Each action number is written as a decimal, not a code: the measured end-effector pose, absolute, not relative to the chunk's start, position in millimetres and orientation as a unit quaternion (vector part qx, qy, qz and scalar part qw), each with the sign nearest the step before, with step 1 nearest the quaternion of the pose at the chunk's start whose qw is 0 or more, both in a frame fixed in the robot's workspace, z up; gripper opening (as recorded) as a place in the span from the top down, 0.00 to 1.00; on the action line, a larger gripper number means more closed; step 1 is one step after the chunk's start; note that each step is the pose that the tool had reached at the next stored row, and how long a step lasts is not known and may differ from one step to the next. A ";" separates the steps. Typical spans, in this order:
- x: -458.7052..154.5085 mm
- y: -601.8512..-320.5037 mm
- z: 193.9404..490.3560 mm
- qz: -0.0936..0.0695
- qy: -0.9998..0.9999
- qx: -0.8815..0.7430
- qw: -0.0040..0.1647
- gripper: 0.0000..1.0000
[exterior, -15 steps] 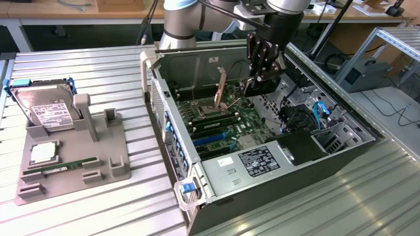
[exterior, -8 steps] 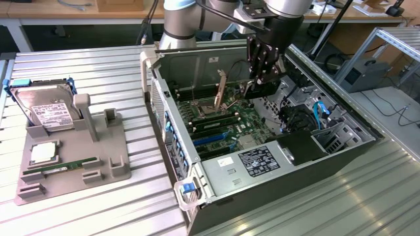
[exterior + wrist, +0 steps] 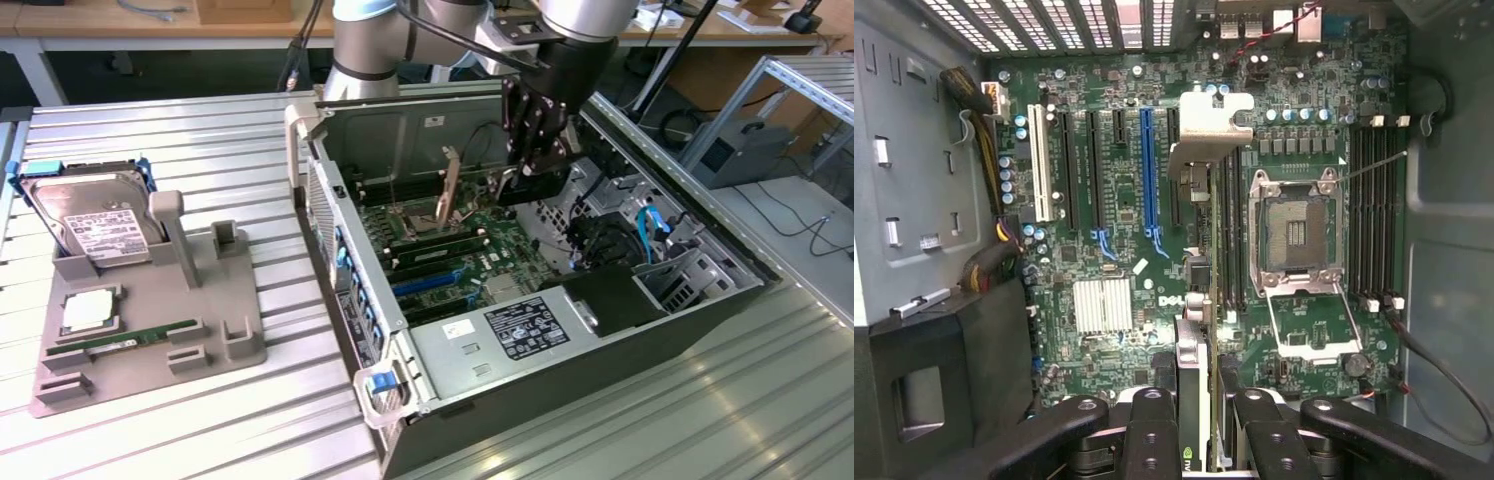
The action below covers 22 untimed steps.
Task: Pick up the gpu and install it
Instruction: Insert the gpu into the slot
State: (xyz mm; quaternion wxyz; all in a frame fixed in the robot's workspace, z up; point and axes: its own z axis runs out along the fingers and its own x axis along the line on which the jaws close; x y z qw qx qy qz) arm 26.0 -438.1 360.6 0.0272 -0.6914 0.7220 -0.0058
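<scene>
Closest to the wrist camera, the gripper is clamping its fingers partway shut on the gpu, pinching the thin card by its two flat faces. That grip is keeping the card on edge, so the wrist view is seeing it as a narrow line ending in the silvery metal bracket. Holding it upright this way is presenting the lower edge to the board, which suits pressing a card into a slot. In the exterior view the card is hanging inside the open computer case, tilting slightly just above the board. Whether its edge is touching a slot I cannot tell.

Beneath it the motherboard is lying flat in the case. The card's line is running between the black expansion slots and the memory slots, apart from the blue slot. Beyond the memory slots, the processor socket is sitting open and unfilled.

Well apart, toward the exterior view's left, a grey holder is resting on the slatted table. It is propping a hard drive upright, cradling a green memory stick standing on its long edge, and carrying a square silver chip.
</scene>
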 end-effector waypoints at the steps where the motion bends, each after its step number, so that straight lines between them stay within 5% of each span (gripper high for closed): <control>1: 26.0 -438.4 360.3 -0.006 0.722 -0.691 0.027 0.73; 22: 23.3 -447.3 350.4 -0.006 0.722 -0.691 0.027 0.73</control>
